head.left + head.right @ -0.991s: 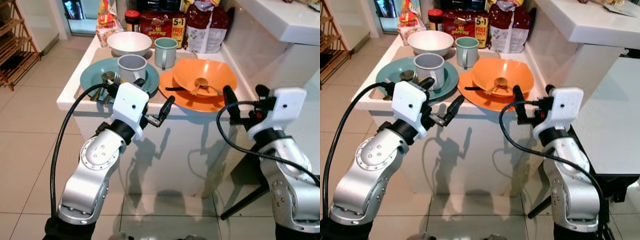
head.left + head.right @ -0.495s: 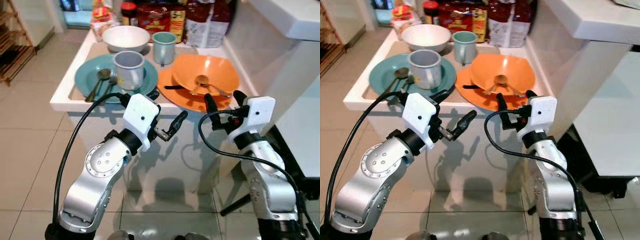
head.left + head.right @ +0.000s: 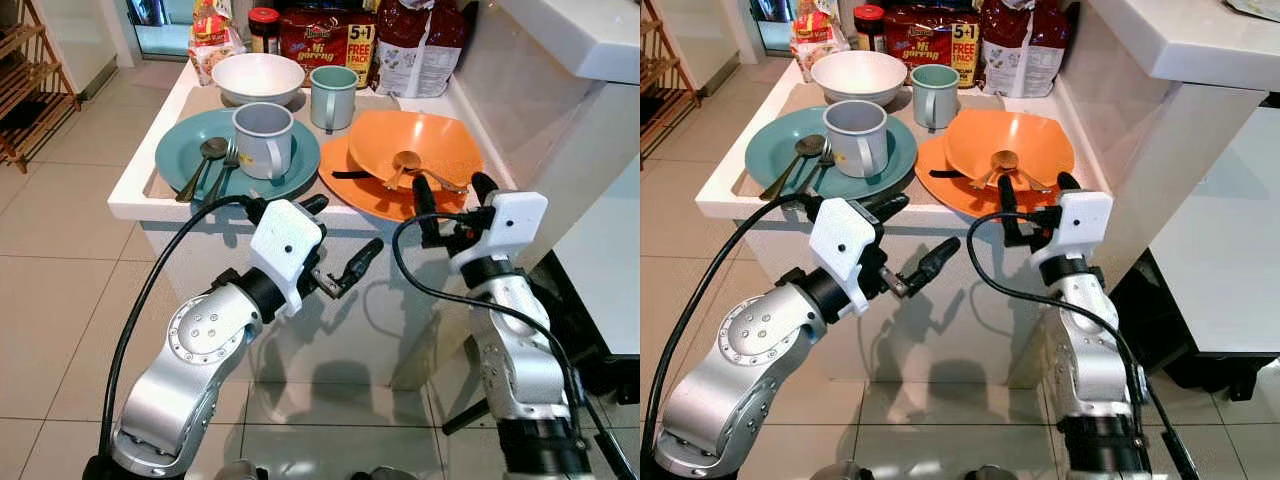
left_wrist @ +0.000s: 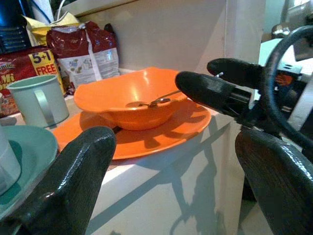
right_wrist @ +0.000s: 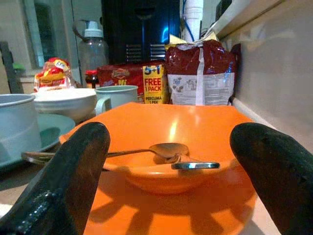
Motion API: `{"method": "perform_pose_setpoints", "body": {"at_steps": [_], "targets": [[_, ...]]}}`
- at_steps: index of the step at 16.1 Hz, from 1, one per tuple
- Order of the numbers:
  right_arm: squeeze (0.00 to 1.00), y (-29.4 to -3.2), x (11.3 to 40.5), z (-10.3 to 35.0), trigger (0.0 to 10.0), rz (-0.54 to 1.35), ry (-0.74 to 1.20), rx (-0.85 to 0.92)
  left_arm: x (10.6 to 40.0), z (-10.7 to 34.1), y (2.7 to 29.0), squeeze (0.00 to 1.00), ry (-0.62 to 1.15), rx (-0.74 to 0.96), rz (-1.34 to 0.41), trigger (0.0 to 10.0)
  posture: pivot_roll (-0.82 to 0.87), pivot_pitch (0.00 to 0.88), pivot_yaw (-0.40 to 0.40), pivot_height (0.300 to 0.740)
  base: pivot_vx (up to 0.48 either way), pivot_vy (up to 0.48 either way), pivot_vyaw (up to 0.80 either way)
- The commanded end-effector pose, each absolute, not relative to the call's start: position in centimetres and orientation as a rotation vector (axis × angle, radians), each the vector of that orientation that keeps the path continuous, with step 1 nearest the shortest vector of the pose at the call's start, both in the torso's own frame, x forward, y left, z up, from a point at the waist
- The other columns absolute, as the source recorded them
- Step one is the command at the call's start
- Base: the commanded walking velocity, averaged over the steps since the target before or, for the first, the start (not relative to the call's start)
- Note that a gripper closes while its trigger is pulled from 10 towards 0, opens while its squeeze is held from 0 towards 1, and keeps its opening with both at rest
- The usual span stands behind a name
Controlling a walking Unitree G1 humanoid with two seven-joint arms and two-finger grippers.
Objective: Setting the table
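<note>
From the head views we see a white desk (image 3: 150,195) carrying a teal plate (image 3: 185,165) with a grey mug (image 3: 263,140) and cutlery (image 3: 205,170), beside an orange bowl (image 3: 420,145) on an orange plate (image 3: 365,195). Our left gripper (image 3: 335,245) hangs before the desk edge, fingers spread; our right gripper (image 3: 450,195) sits at the orange plate's near rim, fingers spread.

In the left wrist view, the orange bowl holds a spoon (image 4: 156,101).

In the right wrist view, our spread fingers (image 5: 73,176) frame the bowl, a white bowl (image 5: 63,100) behind.
</note>
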State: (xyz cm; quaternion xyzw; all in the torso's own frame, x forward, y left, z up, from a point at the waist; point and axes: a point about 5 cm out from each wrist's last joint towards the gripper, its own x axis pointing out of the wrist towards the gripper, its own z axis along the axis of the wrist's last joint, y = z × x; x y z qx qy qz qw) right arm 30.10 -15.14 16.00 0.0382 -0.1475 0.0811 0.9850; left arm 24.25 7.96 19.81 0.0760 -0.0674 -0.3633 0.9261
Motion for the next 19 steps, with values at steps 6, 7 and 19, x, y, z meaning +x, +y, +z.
{"method": "perform_pose_setpoints", "body": {"at_steps": [6, 7, 19], "targets": [[0.00, -15.5, 31.2, 15.7, 9.4, 0.134, -0.311, 0.154, 23.8, 19.9, 7.5, 0.00, -0.134, 0.157, -0.797, 10.0, 0.08, 0.040, -0.053, 0.740, 0.000, 0.000, 0.00], [0.00, -15.4, 31.3, 15.7, 3.4, 0.139, -0.314, 0.158, 23.7, 19.8, 7.5, 0.00, -0.132, 0.154, -0.800, 10.0, 0.08, 0.040, -0.053, 0.740, 0.000, 0.000, 0.00], [0.00, -15.6, 31.7, 15.8, 0.0, 0.146, -0.331, 0.169, 23.7, 19.9, 7.4, 0.00, -0.130, 0.155, -0.804, 10.0, 0.08, 0.060, -0.049, 0.740, 0.000, 0.000, 0.00]]}}
